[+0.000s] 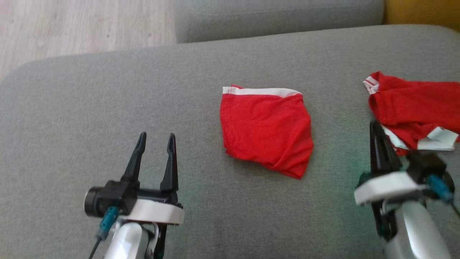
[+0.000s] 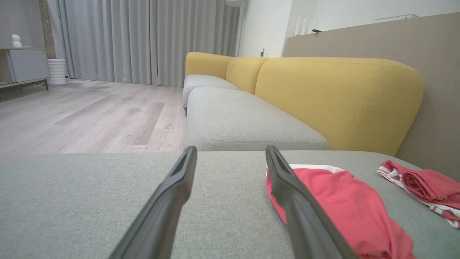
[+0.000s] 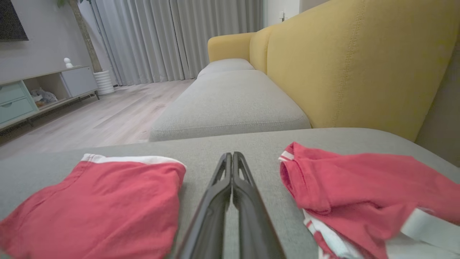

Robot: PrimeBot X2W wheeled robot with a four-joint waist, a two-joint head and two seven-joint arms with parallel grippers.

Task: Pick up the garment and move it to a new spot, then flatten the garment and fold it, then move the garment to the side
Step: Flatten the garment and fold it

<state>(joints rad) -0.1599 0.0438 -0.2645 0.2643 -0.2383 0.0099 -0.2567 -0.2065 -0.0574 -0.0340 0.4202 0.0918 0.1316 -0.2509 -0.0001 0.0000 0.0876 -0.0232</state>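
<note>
My left claw (image 1: 157, 136) is wide and empty, left of the folded red garment (image 1: 266, 129) on the grey sofa cushion (image 1: 107, 108). My right claw (image 1: 374, 126) is pinched shut, holding nothing, just beside a crumpled red garment (image 1: 413, 100). It is probably staged to grab it.

Body of the left gripper (image 1: 157, 136): two long black fingers (image 1: 136, 158) tapering to narrow tips, on a black base block (image 1: 118, 194). White collar (image 1: 158, 212) below, then a silver-grey forearm (image 1: 127, 241). Dark round cylinder (image 1: 91, 203) at the side; teal connector (image 1: 107, 221) with a thin dark cable (image 1: 94, 250). The right gripper (image 1: 376, 126) has the same build and colours.
</note>
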